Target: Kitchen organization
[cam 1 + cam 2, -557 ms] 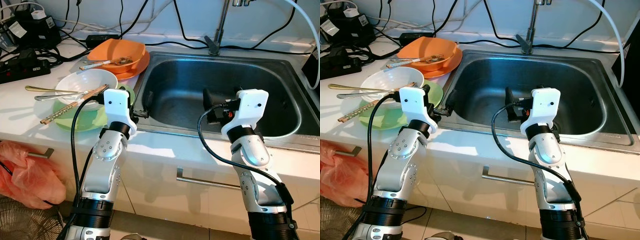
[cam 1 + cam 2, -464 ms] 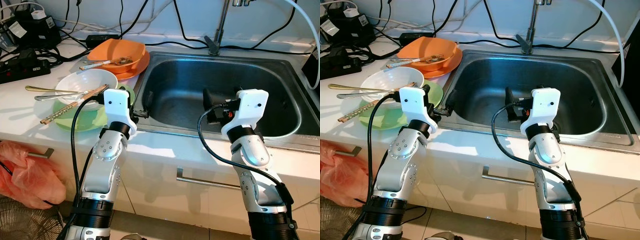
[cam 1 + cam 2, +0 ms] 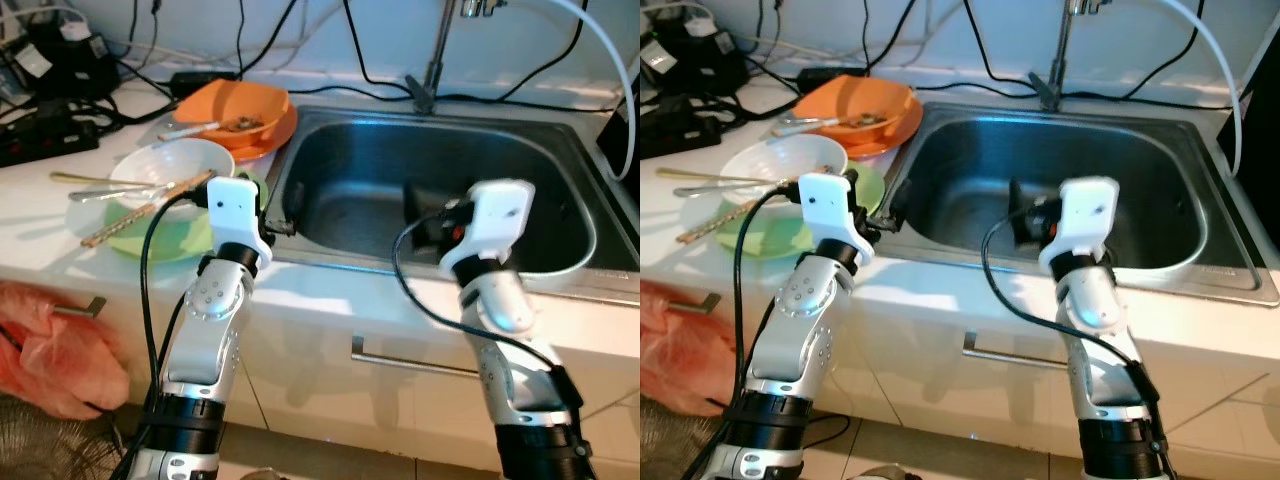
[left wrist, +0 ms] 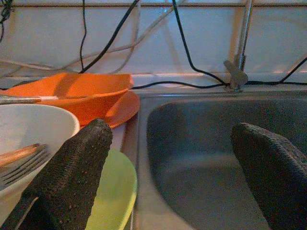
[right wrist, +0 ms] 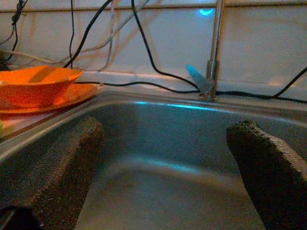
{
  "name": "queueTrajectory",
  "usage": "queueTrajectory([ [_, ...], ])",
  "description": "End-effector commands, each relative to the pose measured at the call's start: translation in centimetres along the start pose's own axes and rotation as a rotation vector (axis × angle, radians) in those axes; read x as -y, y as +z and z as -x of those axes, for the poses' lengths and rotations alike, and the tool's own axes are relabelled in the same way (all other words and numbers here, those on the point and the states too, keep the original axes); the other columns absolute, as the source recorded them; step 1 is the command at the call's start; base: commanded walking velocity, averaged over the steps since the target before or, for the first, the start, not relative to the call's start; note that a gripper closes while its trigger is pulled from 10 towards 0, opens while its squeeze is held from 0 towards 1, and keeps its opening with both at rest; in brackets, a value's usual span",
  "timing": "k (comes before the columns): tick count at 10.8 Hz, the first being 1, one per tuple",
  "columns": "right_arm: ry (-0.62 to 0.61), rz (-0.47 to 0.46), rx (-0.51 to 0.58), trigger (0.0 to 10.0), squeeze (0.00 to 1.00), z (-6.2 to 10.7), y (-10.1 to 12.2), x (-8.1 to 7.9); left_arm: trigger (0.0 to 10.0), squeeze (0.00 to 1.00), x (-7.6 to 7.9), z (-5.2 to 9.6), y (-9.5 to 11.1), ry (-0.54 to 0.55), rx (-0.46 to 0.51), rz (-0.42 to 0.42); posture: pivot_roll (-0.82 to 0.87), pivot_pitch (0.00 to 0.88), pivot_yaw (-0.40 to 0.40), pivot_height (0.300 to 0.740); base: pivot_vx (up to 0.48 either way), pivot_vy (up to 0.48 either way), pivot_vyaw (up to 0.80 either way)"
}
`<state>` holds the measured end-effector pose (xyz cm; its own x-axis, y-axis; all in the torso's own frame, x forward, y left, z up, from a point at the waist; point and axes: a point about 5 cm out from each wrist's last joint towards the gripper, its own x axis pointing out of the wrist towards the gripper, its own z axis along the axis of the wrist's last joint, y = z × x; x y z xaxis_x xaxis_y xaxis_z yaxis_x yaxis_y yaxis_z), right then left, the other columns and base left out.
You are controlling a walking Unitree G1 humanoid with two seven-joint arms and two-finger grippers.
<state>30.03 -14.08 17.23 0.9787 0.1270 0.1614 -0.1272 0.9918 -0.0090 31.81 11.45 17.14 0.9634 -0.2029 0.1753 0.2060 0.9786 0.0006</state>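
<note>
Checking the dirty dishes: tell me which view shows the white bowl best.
The left eye view: the white bowl shows whole, chopsticks and cutlery across its rim. The right eye view matches. The left wrist view catches part of it beside one finger.

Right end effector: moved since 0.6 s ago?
No. The right end effector keeps its spot over the sink, same offset from the tap; the slight shift is camera motion.

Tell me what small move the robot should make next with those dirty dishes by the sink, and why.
Probably swing the left gripper toward the white bowl. Its fingers are open and empty at the sink's left rim, and the bowl, with chopsticks and a fork across it on the green plate, is the nearest dish. The right gripper hangs open over the basin.
</note>
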Motion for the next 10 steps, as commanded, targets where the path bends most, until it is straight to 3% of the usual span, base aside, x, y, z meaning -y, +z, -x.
queueTrajectory([
  [1,-0.002,0.008,-0.007,10.0,0.00,0.0,-0.2,0.0,10.0,0.00,0.1,-0.3,0.1,0.001,0.001,-0.009,0.09,0.017,0.048,0.740,0.000,0.000,0.00],
  [6,-0.023,-0.006,0.010,10.0,0.00,0.0,0.6,0.7,10.0,0.00,0.3,0.0,2.7,-0.026,0.088,-0.005,0.09,0.018,0.034,0.740,0.000,0.000,0.00],
  [9,-0.037,-0.048,0.024,10.0,0.00,-0.2,1.3,0.6,10.0,0.00,-0.9,0.9,4.4,0.007,0.167,-0.082,0.10,0.014,0.029,0.740,0.000,0.000,0.00],
  [10,-0.029,-0.068,0.021,10.0,0.00,-0.2,1.2,0.6,10.0,0.00,-1.8,1.9,4.4,0.045,0.183,-0.145,0.10,0.014,0.024,0.740,0.000,0.000,0.00],
])
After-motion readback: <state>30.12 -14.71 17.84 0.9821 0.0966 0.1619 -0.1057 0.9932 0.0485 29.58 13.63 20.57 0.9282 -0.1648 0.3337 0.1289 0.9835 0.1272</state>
